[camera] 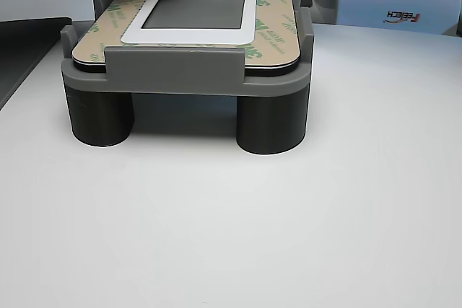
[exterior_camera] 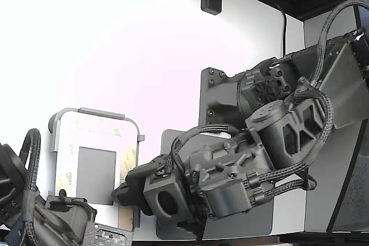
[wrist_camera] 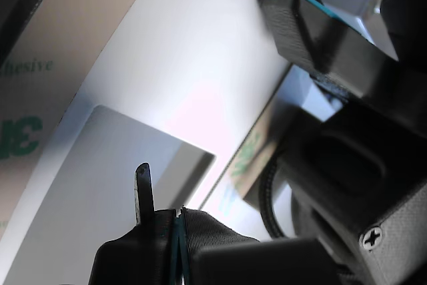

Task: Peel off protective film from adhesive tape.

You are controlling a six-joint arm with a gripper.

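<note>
A white panel [exterior_camera: 95,133] with a grey square [exterior_camera: 95,174] lies in a grey fixture [exterior_camera: 92,111]. The protective film [exterior_camera: 132,156], tan with green 3M print, lies flat along the panel's side on the exterior view's right; it also shows in the other view [camera: 279,19]. My gripper [exterior_camera: 120,191] hovers over that strip's near end, by the grey square's corner. In the wrist view the gripper [wrist_camera: 167,213] sits just above the grey square [wrist_camera: 100,185], jaws together with nothing seen between them. Tan 3M strips show on both sides there [wrist_camera: 30,91].
A second dark arm [exterior_camera: 34,211] sits at the exterior view's lower left, close to the fixture. The fixture stands on dark round legs [camera: 99,115] on a white table [camera: 231,236]. A dark plate [exterior_camera: 219,93] lies under my arm. A box [camera: 393,6] stands behind.
</note>
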